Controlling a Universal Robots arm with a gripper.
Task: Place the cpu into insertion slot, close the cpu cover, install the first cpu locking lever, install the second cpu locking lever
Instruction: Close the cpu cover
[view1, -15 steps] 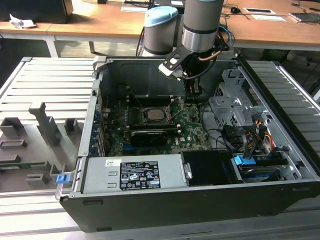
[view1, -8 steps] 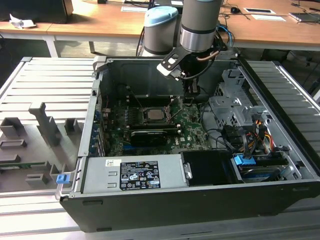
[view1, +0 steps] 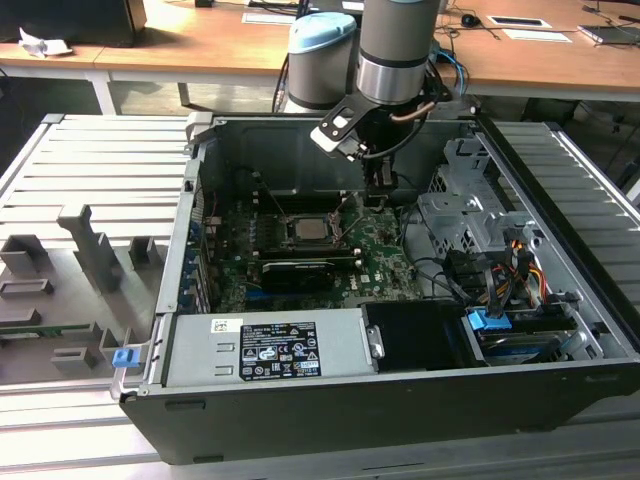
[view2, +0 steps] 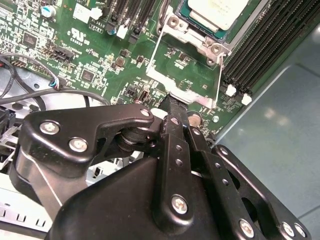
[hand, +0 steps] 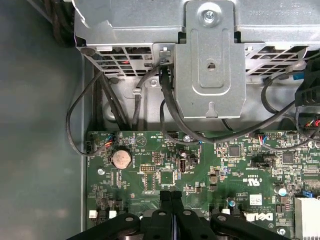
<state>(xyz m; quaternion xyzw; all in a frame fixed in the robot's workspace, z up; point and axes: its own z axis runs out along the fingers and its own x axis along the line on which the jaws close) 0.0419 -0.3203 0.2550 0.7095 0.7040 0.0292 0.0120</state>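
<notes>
Green motherboard (view1: 385, 255), silvery-tan square cpu (view2: 217, 11) (metal-rimmed) near hand (view2: 172, 100)

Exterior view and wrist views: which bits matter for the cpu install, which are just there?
Job:
cpu, seated in the insertion slot
cpu cover, raised open
end effector, at its edge

Bystanders:
power supply
drive cage
coin cell
black cables
grey fixtures outside the case

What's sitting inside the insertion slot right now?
The cpu lies in the insertion slot, its silvery top bare, because the cpu cover is swung open off it. Whatever lies beneath the cpu is covered by it.
</notes>
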